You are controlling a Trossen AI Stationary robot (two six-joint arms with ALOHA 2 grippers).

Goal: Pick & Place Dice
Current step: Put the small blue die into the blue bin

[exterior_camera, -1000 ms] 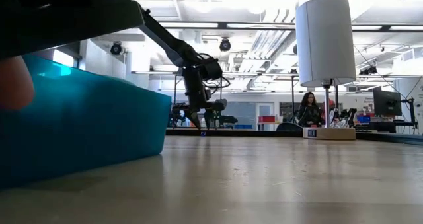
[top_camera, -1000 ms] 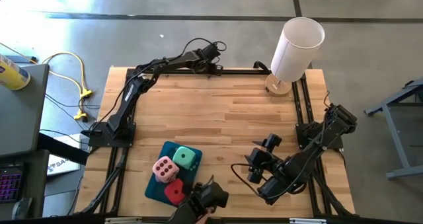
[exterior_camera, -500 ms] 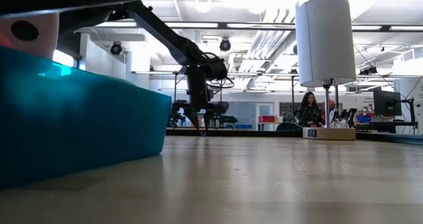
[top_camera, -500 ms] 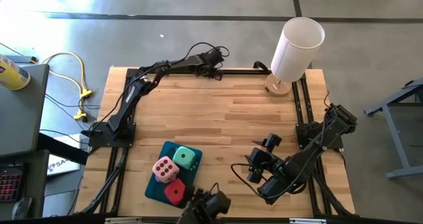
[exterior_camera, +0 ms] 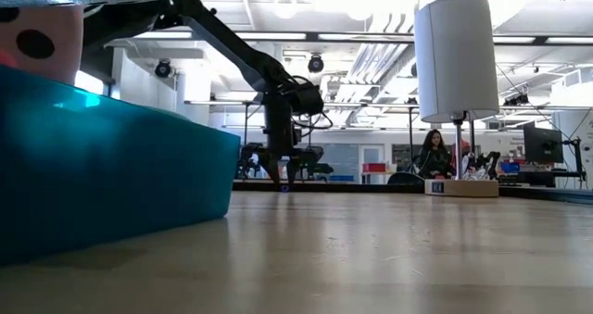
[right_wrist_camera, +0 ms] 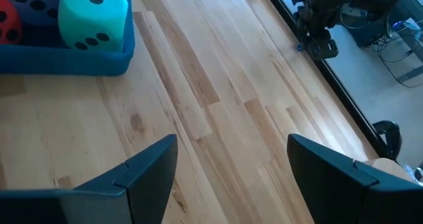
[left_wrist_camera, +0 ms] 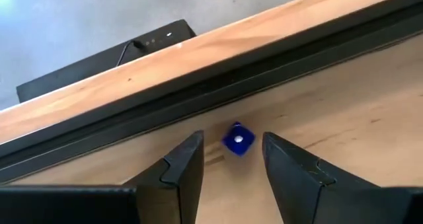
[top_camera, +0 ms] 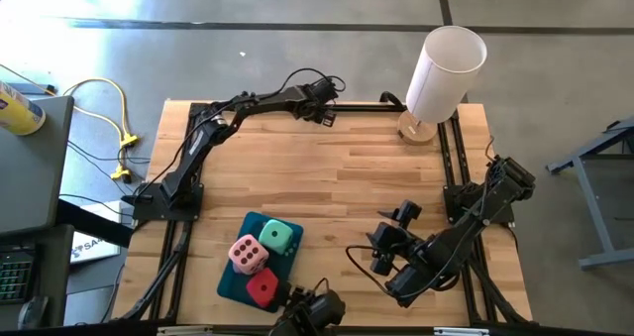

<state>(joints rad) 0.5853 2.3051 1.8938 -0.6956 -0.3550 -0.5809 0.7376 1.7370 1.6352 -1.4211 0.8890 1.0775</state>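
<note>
A teal tray at the near left holds a pink die, a green die and a red die. My left gripper reaches to the table's far edge and stands open. Its fingertips flank a small blue die without touching it. That die rests on the wood beside the dark rail. My right gripper hangs open above the near right of the table, and its wrist view shows the green die in the tray.
A tall white cylinder on a round wooden base stands at the far right corner. A dark device sits at the near edge beside the tray. Bare wood lies between the arms. People are in the room beyond.
My left gripper has moved a little toward the table's near side, sinking slightly and tipping a bit. Its fingers keep the same gap. The dark device at the near edge has shifted slightly.
</note>
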